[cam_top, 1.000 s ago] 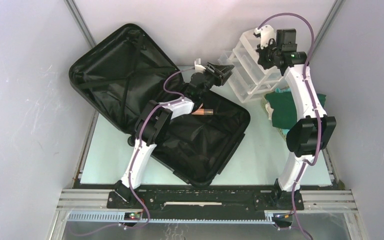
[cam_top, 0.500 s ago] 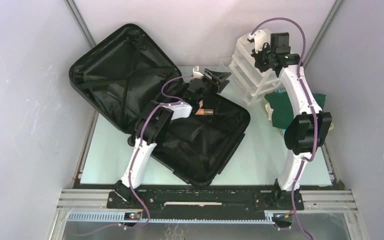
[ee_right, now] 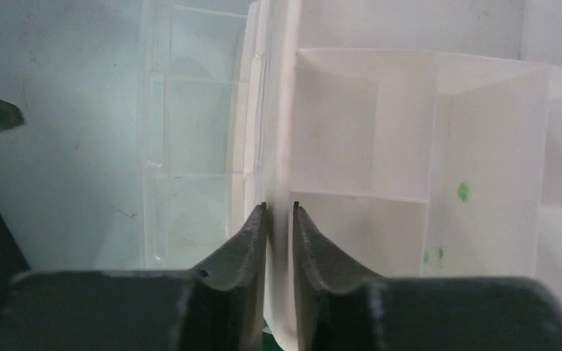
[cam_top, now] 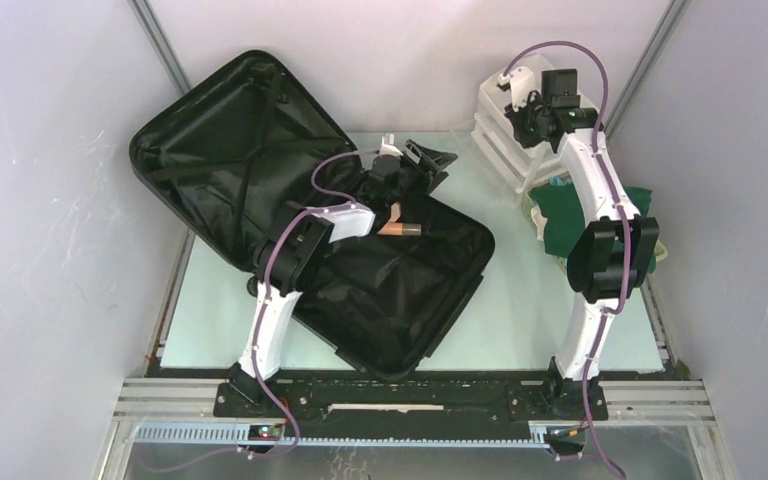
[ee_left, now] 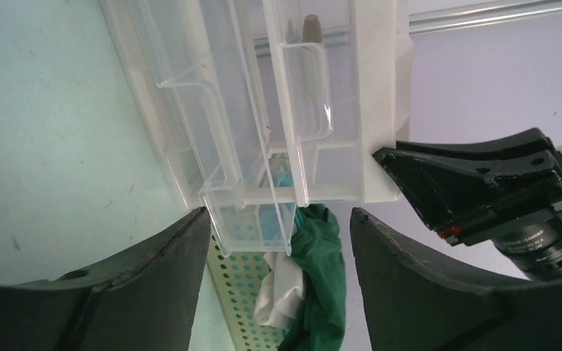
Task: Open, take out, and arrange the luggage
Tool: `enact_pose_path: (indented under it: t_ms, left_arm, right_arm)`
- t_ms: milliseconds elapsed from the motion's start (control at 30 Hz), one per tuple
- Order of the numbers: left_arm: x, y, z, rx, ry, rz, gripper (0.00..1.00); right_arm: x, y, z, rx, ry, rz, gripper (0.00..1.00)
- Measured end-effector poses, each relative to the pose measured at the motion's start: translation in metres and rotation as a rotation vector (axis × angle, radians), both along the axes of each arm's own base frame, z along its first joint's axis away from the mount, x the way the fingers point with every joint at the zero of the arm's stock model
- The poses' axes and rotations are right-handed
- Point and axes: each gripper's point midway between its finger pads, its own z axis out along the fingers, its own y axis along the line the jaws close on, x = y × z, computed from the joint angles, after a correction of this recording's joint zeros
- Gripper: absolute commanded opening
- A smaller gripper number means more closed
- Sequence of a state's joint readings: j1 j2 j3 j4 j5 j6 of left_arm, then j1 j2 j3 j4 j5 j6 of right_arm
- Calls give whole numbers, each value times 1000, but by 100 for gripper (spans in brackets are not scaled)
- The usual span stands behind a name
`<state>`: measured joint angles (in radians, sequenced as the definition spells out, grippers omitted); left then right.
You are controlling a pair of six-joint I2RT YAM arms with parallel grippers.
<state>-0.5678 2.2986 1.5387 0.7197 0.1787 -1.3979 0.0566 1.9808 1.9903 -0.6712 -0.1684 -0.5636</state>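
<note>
Change noted: L gripper (ee_left: pixel 279 216) has let go, fingers now spread wide, nothing between them. Drawer organiser (ee_left: pixel 379 88) is still back-right, away from the luggage (cam_top: pixel 400 290). R gripper (ee_right: pixel 279 208) is clamped on the organiser's thin white wall.

Luggage lies open at left-centre of worktop (cam_top: pixel 520 310), lid propped vs rear wall. A brown tube (cam_top: pixel 403 230) remains in its base half (unpacking unfinished, in my judgement).

Obstructions: pale basket (ee_left: pixel 241 289) w/ green cloth (cam_top: pixel 570 215) sits just beside organiser, under R arm; tight spot for further placing

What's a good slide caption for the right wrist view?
Right gripper pinches a thin wall of the white drawer organizer.
</note>
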Motion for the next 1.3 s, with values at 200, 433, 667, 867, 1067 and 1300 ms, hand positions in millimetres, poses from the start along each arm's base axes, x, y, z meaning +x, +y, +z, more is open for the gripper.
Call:
enact_pose_path:
  t_ms: [200, 433, 667, 867, 1067, 1300]
  left_arm:
    - [-20, 17, 35, 142, -105, -25, 76]
    - [-60, 45, 108, 301, -326, -56, 76]
    - [-118, 100, 117, 572, -439, -51, 76]
    - [-182, 158, 120, 731, -516, -23, 83]
    - [-238, 208, 136, 807, -623, 41, 100]
    - [-277, 243, 126, 906, -642, 45, 100]
  right_arm:
    - [-1, -8, 11, 10, -10, 12, 53]
    - [-17, -8, 43, 51, -42, 47, 60]
    - [-64, 20, 106, 126, -118, 174, 61]
    - [-130, 59, 158, 234, -202, 382, 65]
    - [-200, 113, 141, 310, -168, 650, 70]
    - [-239, 166, 92, 299, -73, 945, 71]
